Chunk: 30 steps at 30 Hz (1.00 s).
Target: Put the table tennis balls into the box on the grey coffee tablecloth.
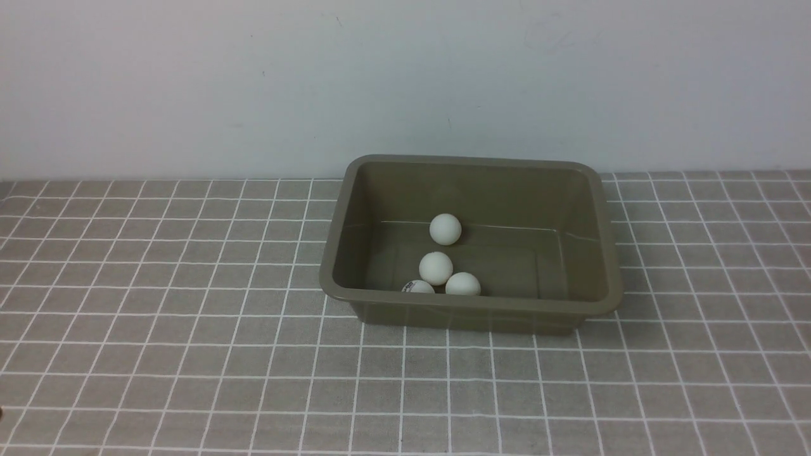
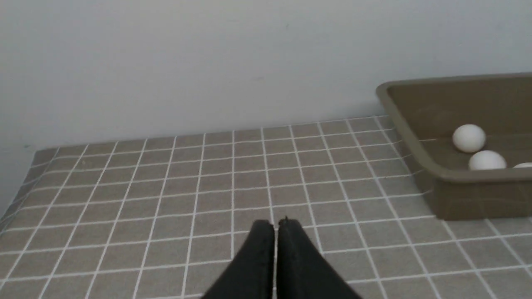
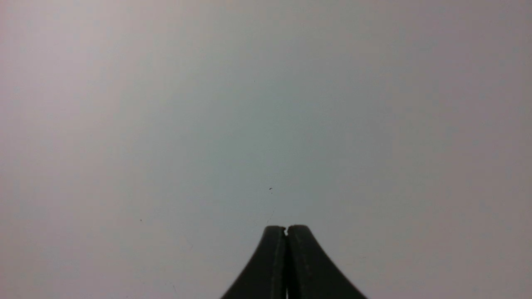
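The olive-brown box (image 1: 595, 209) stands on the grey coffee tablecloth (image 1: 158, 304) near the wall, right of centre. Inside it lie several white table tennis balls: one (image 1: 445, 228) toward the back, one (image 1: 436, 268) in the middle, one (image 1: 462, 284) at the front wall, and one with a dark mark (image 1: 418, 287) half hidden by the front rim. In the left wrist view the box (image 2: 415, 137) sits off to one side with balls (image 2: 469, 138) in it. My left gripper (image 2: 276, 222) is shut and empty above the cloth, apart from the box. My right gripper (image 3: 286, 227) is shut and empty, facing the bare wall. Neither arm shows in the front view.
A pale wall (image 1: 253, 82) rises right behind the box. The cloth's left edge (image 2: 25, 182) shows in the left wrist view.
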{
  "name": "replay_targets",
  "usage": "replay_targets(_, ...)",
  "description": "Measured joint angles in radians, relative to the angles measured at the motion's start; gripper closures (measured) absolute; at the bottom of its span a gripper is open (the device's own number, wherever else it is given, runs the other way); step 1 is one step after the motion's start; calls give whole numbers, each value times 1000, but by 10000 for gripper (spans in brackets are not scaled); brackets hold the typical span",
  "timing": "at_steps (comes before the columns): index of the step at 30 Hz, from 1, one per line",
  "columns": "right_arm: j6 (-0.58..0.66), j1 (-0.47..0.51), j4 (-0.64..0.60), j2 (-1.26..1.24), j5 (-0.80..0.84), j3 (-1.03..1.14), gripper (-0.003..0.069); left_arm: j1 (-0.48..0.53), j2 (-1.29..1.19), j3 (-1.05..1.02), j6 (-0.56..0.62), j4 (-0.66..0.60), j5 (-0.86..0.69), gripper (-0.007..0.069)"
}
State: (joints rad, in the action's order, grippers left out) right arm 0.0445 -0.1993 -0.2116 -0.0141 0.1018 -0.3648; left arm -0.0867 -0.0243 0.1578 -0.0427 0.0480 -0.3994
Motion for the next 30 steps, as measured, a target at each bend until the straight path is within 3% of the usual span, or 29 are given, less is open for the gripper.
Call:
replay_targets(7, 0, 0, 0, 0, 0, 0, 672, 82, 35, -184, 123, -100, 58, 629)
replay_targets(30, 0, 0, 0, 0, 1, 0, 672, 83, 35, -185, 131, -110, 29, 629)
